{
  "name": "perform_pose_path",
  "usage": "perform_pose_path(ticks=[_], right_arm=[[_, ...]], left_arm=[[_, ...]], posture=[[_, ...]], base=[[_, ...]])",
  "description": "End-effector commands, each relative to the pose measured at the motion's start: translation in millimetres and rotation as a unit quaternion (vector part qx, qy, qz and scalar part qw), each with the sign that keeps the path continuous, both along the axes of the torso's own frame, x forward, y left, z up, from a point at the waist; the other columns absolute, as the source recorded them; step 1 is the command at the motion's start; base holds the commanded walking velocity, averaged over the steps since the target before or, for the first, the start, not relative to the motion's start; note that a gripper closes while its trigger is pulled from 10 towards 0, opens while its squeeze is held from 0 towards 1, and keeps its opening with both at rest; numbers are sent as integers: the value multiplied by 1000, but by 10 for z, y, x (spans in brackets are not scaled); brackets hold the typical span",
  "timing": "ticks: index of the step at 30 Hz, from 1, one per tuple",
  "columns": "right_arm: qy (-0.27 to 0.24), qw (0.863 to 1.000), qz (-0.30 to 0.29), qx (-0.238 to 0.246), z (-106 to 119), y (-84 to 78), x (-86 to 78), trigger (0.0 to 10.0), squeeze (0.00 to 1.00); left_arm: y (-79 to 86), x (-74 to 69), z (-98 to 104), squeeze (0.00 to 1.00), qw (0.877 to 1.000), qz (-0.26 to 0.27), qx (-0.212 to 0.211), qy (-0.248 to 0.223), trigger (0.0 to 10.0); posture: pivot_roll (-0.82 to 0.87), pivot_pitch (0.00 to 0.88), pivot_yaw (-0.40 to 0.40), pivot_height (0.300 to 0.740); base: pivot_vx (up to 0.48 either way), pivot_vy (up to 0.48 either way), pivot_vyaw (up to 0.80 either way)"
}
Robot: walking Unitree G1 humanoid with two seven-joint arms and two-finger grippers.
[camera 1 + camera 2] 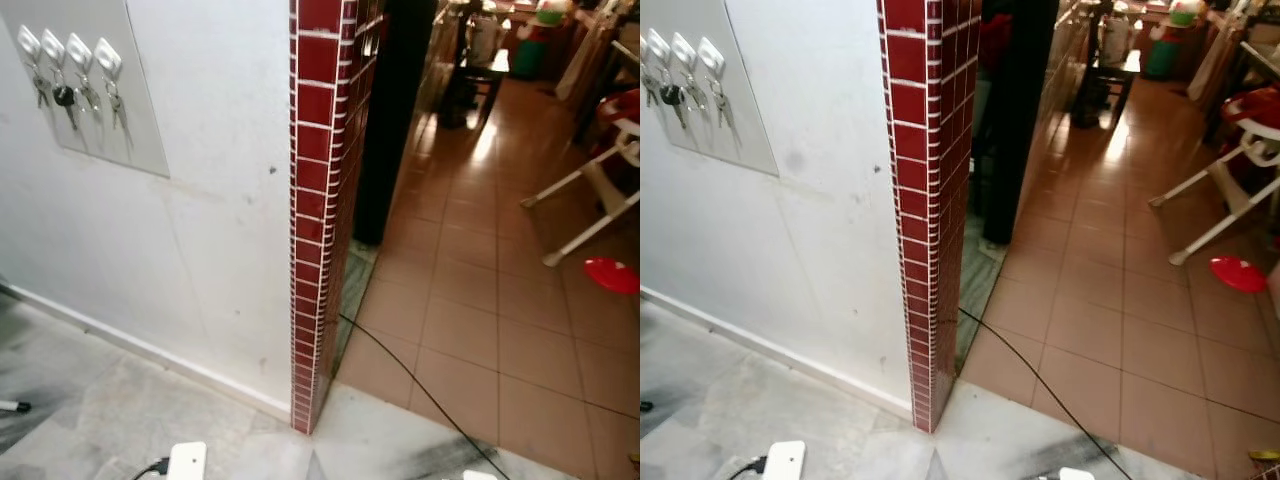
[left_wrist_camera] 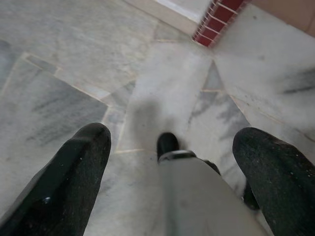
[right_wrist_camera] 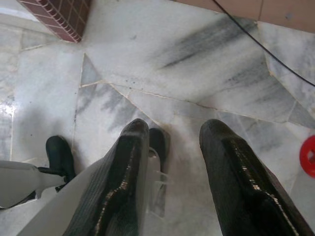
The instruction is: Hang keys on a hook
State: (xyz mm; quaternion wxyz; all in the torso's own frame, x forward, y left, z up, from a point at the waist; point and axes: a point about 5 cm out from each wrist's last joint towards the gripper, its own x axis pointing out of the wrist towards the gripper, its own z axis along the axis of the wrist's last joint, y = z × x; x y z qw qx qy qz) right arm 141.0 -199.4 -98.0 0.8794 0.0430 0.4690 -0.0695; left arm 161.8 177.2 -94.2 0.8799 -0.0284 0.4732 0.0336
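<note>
On the left, high on the white wall (image 1: pixel 200 230), a grey rectangular panel (image 1: pixel 140 110) carries four white plastic hooks (image 1: pixel 78 50) in a row. From these hooks hang small bunches of silver metal keys (image 1: pixel 88 96), one of them with a dark head. They hang straight down, thin and close together, and the hooks look small and diamond-shaped.

Further right stands the dark red tiled pillar corner (image 1: pixel 318 220), then a thin black cable (image 1: pixel 420 385) on the floor, and the brown tiled floor (image 1: pixel 470 300) of the next room with a red round lid (image 1: pixel 612 274) lying on it.

The left gripper (image 2: pixel 170 157) hangs over the grey marble floor (image 2: pixel 162 73) with its fingers spread apart and nothing between them. The right gripper (image 3: pixel 172 147) also points at the floor, fingers apart and empty.

The risk I see: the panel is near the edge of the head views, so an approach could end badly aligned with it. The hooks are close together, so a wide gripper could knock neighbouring keys off. The cable could also catch a foot while walking.
</note>
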Motion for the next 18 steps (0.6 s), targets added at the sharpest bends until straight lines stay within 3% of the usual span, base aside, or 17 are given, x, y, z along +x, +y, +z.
perform_pose_path(ticks=[1, 8, 18], right_arm=[[-9, 1000, -1, -4, 25, -29, 54, 10000, 0], [-9, 1000, -2, -4, 25, -27, 55, 10000, 0], [-10, 1000, -4, -4, 27, -34, 56, 10000, 0]], left_arm=[[36, 6, 5, 0, 1000, -1, 8, 1, 10000], [38, 1, 3, 0, 1000, 3, 5, 3, 10000], [31, 5, 4, 0, 1000, 2, 3, 2, 10000]], posture=[[-11, 0, -28, 740], [-13, 0, -28, 740], [-13, 0, -28, 740]], base=[[0, 0, 0], [0, 0, 0], [0, 372, 0]])
